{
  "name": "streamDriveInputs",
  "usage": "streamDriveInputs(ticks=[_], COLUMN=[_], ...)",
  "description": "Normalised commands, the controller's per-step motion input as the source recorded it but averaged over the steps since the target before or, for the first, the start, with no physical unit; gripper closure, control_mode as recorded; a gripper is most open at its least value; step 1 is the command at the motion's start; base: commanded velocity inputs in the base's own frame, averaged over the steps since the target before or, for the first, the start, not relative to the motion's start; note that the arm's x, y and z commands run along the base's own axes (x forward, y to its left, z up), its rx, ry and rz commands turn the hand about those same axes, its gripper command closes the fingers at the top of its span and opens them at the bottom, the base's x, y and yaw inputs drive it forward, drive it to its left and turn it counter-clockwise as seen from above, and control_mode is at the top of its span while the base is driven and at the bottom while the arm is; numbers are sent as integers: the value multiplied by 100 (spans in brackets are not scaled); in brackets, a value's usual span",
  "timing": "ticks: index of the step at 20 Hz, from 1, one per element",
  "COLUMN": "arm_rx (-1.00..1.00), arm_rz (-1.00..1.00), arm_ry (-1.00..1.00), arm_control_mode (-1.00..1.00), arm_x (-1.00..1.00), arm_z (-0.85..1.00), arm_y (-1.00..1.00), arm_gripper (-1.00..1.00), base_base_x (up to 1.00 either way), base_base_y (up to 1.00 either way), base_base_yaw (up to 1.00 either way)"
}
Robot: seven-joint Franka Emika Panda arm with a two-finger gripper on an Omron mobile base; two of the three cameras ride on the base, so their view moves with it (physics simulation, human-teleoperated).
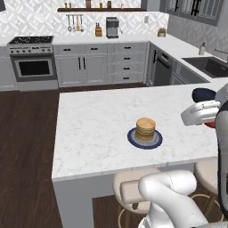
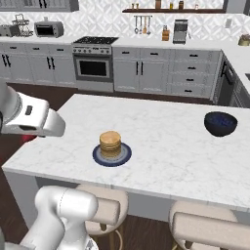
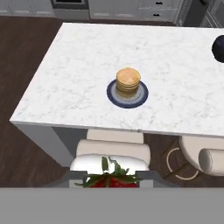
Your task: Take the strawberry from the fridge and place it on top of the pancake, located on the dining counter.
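Observation:
A stack of golden-brown pancake (image 1: 145, 128) (image 2: 110, 143) (image 3: 128, 82) rests on a round dark blue-grey plate (image 1: 133, 141) (image 2: 125, 157) (image 3: 114, 99) near the front of the white marble dining counter (image 1: 93, 116) (image 2: 171, 146) (image 3: 74, 70). My gripper (image 3: 110, 177) is shut on the red strawberry (image 3: 108, 182) (image 1: 209, 125) (image 2: 28, 138), whose green leaves stick up between the fingers. The hand hovers high, short of the counter's near edge and above the stools, looking down at the pancake. The fridge is out of view.
A dark blue bowl (image 1: 203, 94) (image 2: 220, 123) (image 3: 218, 48) stands on the counter to the right of the plate. Cushioned stools (image 1: 129, 187) (image 2: 195, 224) (image 3: 113, 148) line the near side. The stove (image 1: 32, 60) (image 2: 93, 61) and grey cabinets run along the far wall, with a sink (image 1: 209, 66) to the right.

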Motion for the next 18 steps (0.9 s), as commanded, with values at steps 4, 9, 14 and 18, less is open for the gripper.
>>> streamDriveInputs(ticks=[4, 9, 14, 18], arm_rx=[0, -4, -1, 0], arm_rz=[6, 1, 0, 0], arm_ry=[12, 2, 1, 10], arm_control_mode=[-100, -100, -100, -100], arm_x=[100, 100, 100, 100], arm_z=[-67, -88, -45, 0], arm_y=[-11, 1, -2, -14], arm_gripper=[100, 100, 100, 100], base_base_x=[0, 0, 0, 0], base_base_y=[0, 0, 0, 0], base_base_yaw=[0, 0, 0, 0])
